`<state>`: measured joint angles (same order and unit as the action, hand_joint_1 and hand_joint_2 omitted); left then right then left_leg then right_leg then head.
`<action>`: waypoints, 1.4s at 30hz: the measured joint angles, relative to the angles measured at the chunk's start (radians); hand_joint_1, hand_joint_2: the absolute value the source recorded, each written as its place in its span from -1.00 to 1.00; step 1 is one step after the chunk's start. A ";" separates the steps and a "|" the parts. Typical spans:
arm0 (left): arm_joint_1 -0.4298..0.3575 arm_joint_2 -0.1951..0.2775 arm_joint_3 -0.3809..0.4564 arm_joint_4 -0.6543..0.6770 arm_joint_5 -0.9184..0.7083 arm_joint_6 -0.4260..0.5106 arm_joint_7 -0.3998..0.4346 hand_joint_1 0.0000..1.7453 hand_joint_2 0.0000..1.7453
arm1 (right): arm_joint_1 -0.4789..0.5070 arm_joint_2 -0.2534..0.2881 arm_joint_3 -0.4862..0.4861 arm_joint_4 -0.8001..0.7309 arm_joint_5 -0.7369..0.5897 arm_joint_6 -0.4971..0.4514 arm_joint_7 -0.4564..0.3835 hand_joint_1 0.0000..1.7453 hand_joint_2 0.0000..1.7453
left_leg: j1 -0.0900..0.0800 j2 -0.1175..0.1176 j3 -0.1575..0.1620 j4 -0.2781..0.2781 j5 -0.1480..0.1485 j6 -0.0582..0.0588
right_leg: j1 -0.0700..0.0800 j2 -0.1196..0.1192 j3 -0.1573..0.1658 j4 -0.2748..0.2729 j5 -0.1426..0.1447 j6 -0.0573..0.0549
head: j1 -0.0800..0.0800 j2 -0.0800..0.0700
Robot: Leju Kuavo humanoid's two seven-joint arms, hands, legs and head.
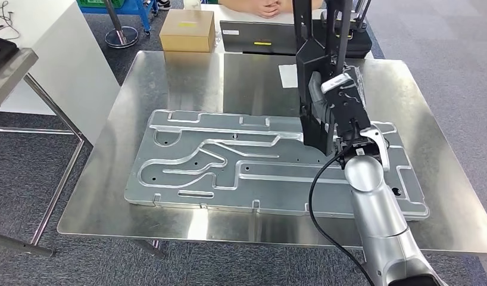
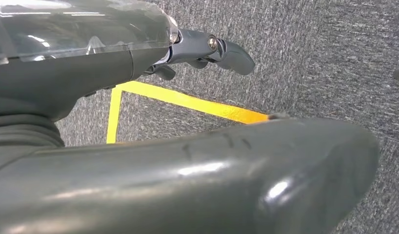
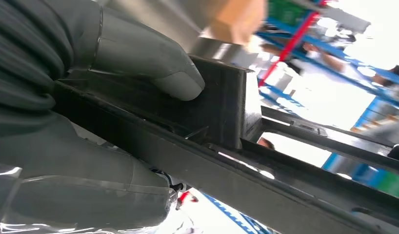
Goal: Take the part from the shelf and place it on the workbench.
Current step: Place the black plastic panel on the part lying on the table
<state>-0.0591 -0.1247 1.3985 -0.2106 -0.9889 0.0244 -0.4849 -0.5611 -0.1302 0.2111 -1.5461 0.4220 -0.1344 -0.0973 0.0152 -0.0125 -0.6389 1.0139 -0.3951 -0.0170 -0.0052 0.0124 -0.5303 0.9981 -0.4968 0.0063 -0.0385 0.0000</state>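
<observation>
The part (image 1: 315, 89) is a tall black metal frame piece, held upright over the right half of the workbench (image 1: 169, 83). My right hand (image 1: 348, 113) grips its lower section from the right side. Whether its lower end touches the grooved aluminium plate (image 1: 187, 161) lying on the bench cannot be told. In the right wrist view my right hand (image 3: 66, 97) wraps the black part (image 3: 227, 107), with the thumb (image 3: 149, 58) pressed on its flat face. My left hand (image 2: 90, 68) hangs over grey carpet with its fingers (image 2: 227, 51) extended and holds nothing.
A cardboard box (image 1: 187, 31) and a black case (image 1: 253, 37) sit behind the bench's far edge, where a person's hands (image 1: 266, 7) rest. A white sheet (image 1: 287, 75) lies on the steel top behind the part. Yellow floor tape (image 2: 197, 105) runs below my left hand.
</observation>
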 joint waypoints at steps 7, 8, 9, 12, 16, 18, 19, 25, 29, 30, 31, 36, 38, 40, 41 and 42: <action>-0.001 0.000 0.000 0.000 -0.011 -0.015 0.001 -1.00 -1.00 | -0.009 0.032 0.058 0.060 0.186 0.043 0.125 1.00 1.00 | -0.001 0.000 0.003 -0.001 0.002 0.001 | 0.002 0.000 0.001 0.002 0.000 0.001 | 0.000 0.000; -0.001 0.000 0.000 0.000 -0.013 -0.017 0.001 -1.00 -1.00 | -0.009 0.036 0.064 0.066 0.191 0.043 0.128 1.00 1.00 | -0.001 0.000 0.003 -0.001 0.002 0.001 | 0.002 0.000 0.001 0.002 0.000 0.001 | 0.000 0.000; -0.001 0.000 0.000 0.000 -0.014 -0.017 0.001 -1.00 -1.00 | -0.010 0.039 0.067 0.071 0.195 0.045 0.130 1.00 1.00 | -0.001 0.000 0.003 -0.001 0.002 0.001 | 0.002 0.000 0.001 0.002 0.000 0.000 | 0.000 0.000; -0.001 0.000 -0.001 0.000 -0.019 -0.023 0.002 -1.00 -1.00 | -0.013 0.045 0.075 0.079 0.217 0.075 0.147 1.00 1.00 | 0.000 0.000 0.004 -0.001 0.002 0.001 | 0.002 0.000 0.001 0.003 0.000 0.000 | 0.000 0.000; -0.004 0.001 -0.004 0.000 -0.031 -0.042 0.004 -1.00 -1.00 | -0.015 0.053 0.102 0.110 0.281 0.134 0.185 1.00 1.00 | 0.000 0.000 0.008 -0.002 0.001 0.000 | 0.002 -0.001 0.005 0.003 -0.001 0.000 | 0.000 0.000; -0.007 0.002 -0.006 0.000 -0.037 -0.051 0.007 -1.00 -1.00 | -0.014 0.061 0.126 0.137 0.312 0.149 0.198 1.00 1.00 | 0.002 -0.001 0.012 -0.002 0.001 0.000 | 0.002 -0.003 0.008 0.002 -0.003 -0.001 | 0.000 0.000; -0.008 0.003 -0.006 0.000 -0.039 -0.054 0.008 -1.00 -1.00 | -0.011 0.064 0.135 0.149 0.321 0.153 0.203 1.00 1.00 | 0.002 -0.003 0.013 -0.002 0.000 0.000 | 0.002 -0.005 0.010 0.002 -0.004 -0.001 | 0.000 0.000; -0.010 0.008 -0.011 0.000 -0.047 -0.068 0.020 -1.00 -1.00 | 0.020 0.090 0.164 0.268 0.388 0.166 0.233 1.00 1.00 | 0.002 -0.007 0.012 -0.002 0.002 0.002 | 0.002 -0.008 0.010 0.002 -0.002 0.002 | 0.000 0.000; -0.015 0.010 -0.013 0.000 -0.050 -0.074 0.024 -1.00 -1.00 | 0.018 0.123 0.181 0.367 0.424 0.161 0.229 1.00 1.00 | 0.003 -0.006 0.014 -0.001 0.002 0.003 | 0.002 -0.007 0.012 0.002 -0.002 0.002 | 0.000 0.000; -0.015 0.010 -0.013 0.000 -0.050 -0.074 0.025 -1.00 -1.00 | 0.012 0.130 0.185 0.394 0.430 0.163 0.228 1.00 1.00 | 0.003 -0.006 0.014 -0.001 0.002 0.003 | 0.002 -0.008 0.013 0.002 -0.002 0.002 | 0.000 0.000; -0.015 0.011 -0.013 0.000 -0.051 -0.075 0.025 -1.00 -1.00 | 0.003 0.137 0.189 0.423 0.434 0.166 0.227 1.00 1.00 | 0.003 -0.006 0.015 -0.001 0.002 0.003 | 0.002 -0.007 0.014 0.002 -0.002 0.002 | 0.000 0.000; -0.017 0.011 -0.013 0.000 -0.042 -0.071 0.026 -1.00 -1.00 | -0.057 0.174 0.200 0.611 0.446 0.130 0.183 1.00 1.00 | 0.004 -0.005 0.023 -0.001 0.000 0.002 | 0.003 -0.007 0.021 0.000 -0.007 -0.003 | 0.000 0.000; -0.018 0.011 -0.013 0.000 -0.038 -0.068 0.026 -1.00 -1.00 | -0.081 0.187 0.198 0.687 0.446 0.115 0.167 1.00 1.00 | 0.005 -0.003 0.027 -0.002 -0.002 0.002 | 0.004 -0.006 0.025 0.000 -0.012 -0.009 | 0.000 0.000; -0.019 0.011 -0.013 0.000 -0.036 -0.066 0.026 -1.00 -1.00 | -0.100 0.195 0.197 0.738 0.446 0.111 0.159 1.00 1.00 | 0.005 -0.002 0.030 -0.002 -0.004 0.001 | 0.005 -0.006 0.028 -0.001 -0.015 -0.010 | 0.000 0.000; -0.019 0.011 -0.013 0.000 -0.036 -0.066 0.026 -1.00 -1.00 | -0.107 0.198 0.197 0.756 0.446 0.111 0.158 1.00 1.00 | 0.005 -0.002 0.030 -0.001 -0.004 0.000 | 0.005 -0.006 0.028 -0.001 -0.016 -0.009 | 0.000 0.000; -0.019 0.011 -0.013 0.000 -0.036 -0.066 0.026 -1.00 -1.00 | -0.114 0.201 0.197 0.772 0.446 0.111 0.157 1.00 1.00 | 0.005 -0.002 0.031 -0.001 -0.004 0.001 | 0.004 -0.006 0.029 -0.001 -0.015 -0.009 | 0.000 0.000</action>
<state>-0.0780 -0.1141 1.3855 -0.2106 -1.0246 -0.0412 -0.4585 -0.6749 0.0706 0.4079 -0.7741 0.8681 -0.0238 0.0595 0.0207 -0.0143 -0.6082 1.0126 -0.3987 -0.0164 -0.0007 0.0065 -0.5014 0.9971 -0.5122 -0.0023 -0.0385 0.0000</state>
